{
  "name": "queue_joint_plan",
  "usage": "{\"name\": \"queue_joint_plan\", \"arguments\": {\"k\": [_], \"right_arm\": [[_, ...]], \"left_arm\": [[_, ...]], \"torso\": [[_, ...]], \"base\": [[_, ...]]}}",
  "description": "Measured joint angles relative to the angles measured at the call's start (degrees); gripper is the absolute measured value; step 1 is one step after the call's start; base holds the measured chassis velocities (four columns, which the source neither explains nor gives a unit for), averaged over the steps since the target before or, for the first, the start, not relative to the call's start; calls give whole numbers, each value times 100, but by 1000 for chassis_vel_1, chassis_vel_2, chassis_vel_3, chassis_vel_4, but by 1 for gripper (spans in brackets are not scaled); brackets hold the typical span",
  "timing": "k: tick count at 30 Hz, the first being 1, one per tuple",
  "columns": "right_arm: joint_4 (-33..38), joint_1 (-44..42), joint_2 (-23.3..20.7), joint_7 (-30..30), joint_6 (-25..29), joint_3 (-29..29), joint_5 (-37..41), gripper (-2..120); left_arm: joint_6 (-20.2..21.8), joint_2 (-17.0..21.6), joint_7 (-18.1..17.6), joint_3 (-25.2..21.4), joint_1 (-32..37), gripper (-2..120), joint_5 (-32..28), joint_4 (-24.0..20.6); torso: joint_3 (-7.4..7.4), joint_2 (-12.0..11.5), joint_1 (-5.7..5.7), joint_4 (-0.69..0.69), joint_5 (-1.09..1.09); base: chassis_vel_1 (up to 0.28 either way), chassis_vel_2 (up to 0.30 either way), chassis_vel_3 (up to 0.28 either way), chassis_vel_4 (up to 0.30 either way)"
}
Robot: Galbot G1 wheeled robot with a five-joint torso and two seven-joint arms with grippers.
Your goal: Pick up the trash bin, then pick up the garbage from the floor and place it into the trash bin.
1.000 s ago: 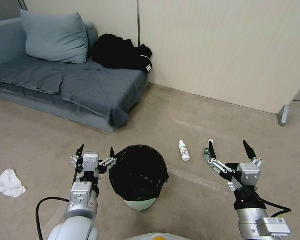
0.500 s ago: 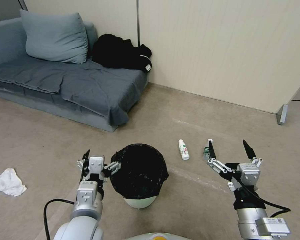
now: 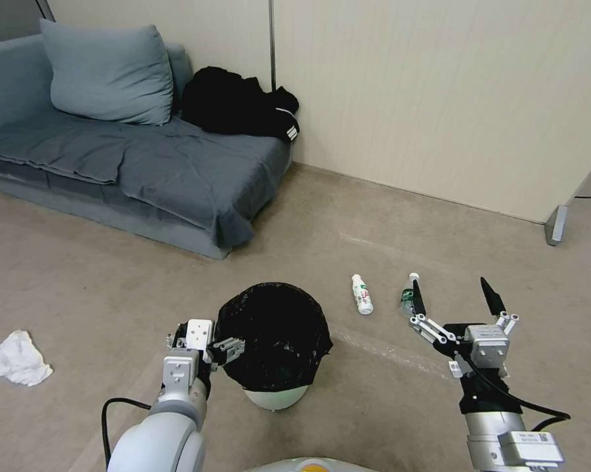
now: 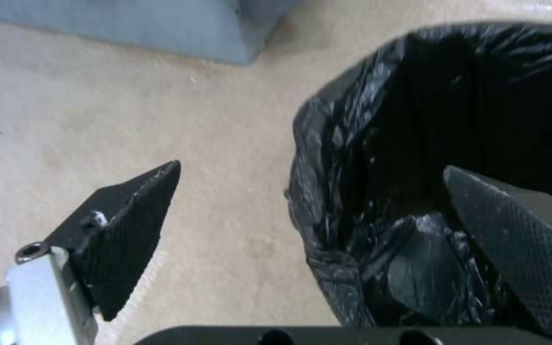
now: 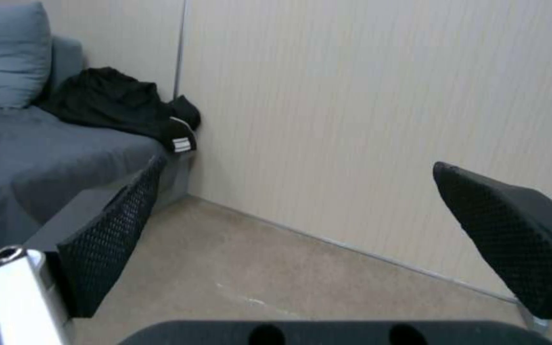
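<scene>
Left claw (image 3: 206, 344) at the bin (image 3: 273, 341), on its left rim. Wide open, straddling the rim: wrist view has one finger (image 4: 129, 235) outside over the floor (image 3: 374, 216), the other finger (image 4: 519, 249) inside over the black liner (image 4: 378, 201). Nothing gripped; can't tell if either pad touches the liner.

Bin stands upright on the floor just in front of the robot base, liner folded over the rim, white body showing below it.

Right claw (image 3: 454, 298) held up in the air on the right, wide open, empty, touching nothing. Its wrist cam looks at the wall (image 5: 365, 110) and sofa (image 5: 27, 163) between the spread fingers (image 5: 107, 239).

Garbage on the floor:
- white bottle (image 3: 362, 295) lying down, right of and beyond the bin
- second bottle (image 3: 410, 292), green label and white cap, just right of the first; the right claw's left fingertip overlaps it in head view
- tissue (image 3: 16, 357), crumpled, far left, well apart from the bin

Sofa along the back left with a cushion (image 3: 105, 72) and black clothing (image 3: 239, 105) on it.
</scene>
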Motion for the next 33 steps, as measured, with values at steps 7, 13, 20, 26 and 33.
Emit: {"name": "queue_joint_plan", "arguments": {"k": [7, 13, 20, 26, 33], "right_arm": [[5, -42, 0, 24, 2, -6, -27, 100], [37, -62, 0, 65, 2, -10, -1, 100], [41, -63, 0, 84, -7, -16, -32, 100], [37, -56, 0, 85, -17, -44, -63, 100], [25, -48, 0, 84, -21, -64, -70, 100]], "left_arm": [[49, -26, -156, -72, -250, 100, -213, 386], [32, -62, -264, -164, -436, 100, -328, 665], [34, -114, -334, -176, -600, 100, -555, 953], [105, -254, -376, -170, -740, 100, -832, 1116], [113, -369, -386, -140, -814, 99, -850, 1282]], "torso": [[0, 0, 0, 0, -1], [0, 0, 0, 0, 0], [0, 0, 0, 0, 0], [0, 0, 0, 0, 0], [0, 0, 0, 0, 0]], "base": [[0, 0, 0, 0], [0, 0, 0, 0], [0, 0, 0, 0], [0, 0, 0, 0], [0, 0, 0, 0]]}}
